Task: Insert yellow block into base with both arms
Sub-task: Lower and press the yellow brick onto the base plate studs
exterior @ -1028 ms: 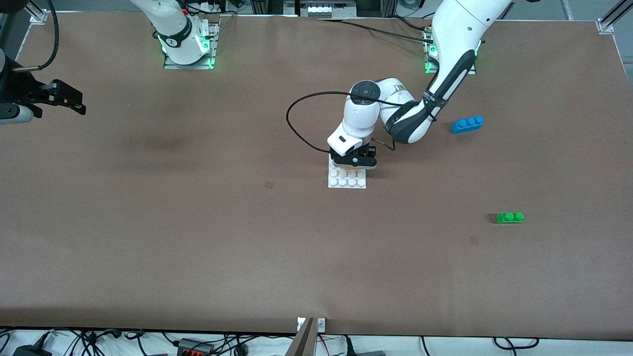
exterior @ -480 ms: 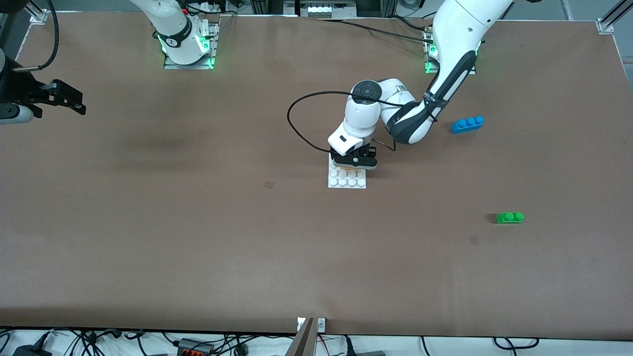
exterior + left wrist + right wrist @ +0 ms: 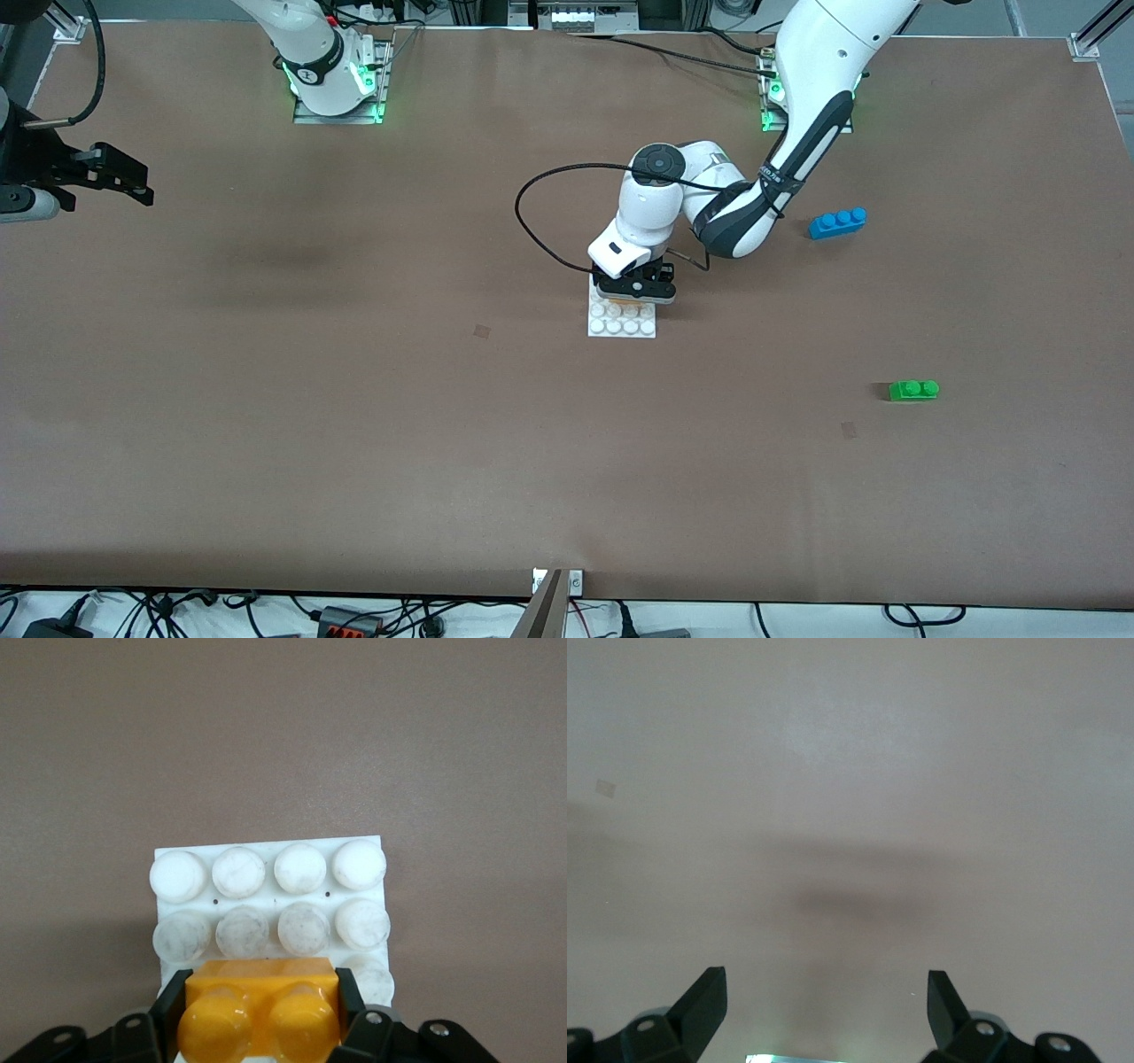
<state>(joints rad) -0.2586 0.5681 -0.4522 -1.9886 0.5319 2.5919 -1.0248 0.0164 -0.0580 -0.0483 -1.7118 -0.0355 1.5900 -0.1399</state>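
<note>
While the yellow block (image 3: 259, 1013) sits clamped between the left gripper's (image 3: 634, 292) fingers (image 3: 354, 1010), it's pressed down on the base (image 3: 622, 324), on the stud rows farther from the front camera, so only the two nearer rows show bare. That white plate lies right under the gripper, about mid-table. Off toward the left arm's end from it there's a blue brick (image 3: 837, 222), and a green brick (image 3: 913, 390) nearer the front camera, both well apart from the base. The right gripper (image 3: 826, 1001) waits up over bare table at the right arm's end, fingers spread wide, nothing in them. The table (image 3: 354, 425) is plain brown with a few small scuff marks, cables (image 3: 354, 620) dangling along the front edge, green lights at both arm bases
</note>
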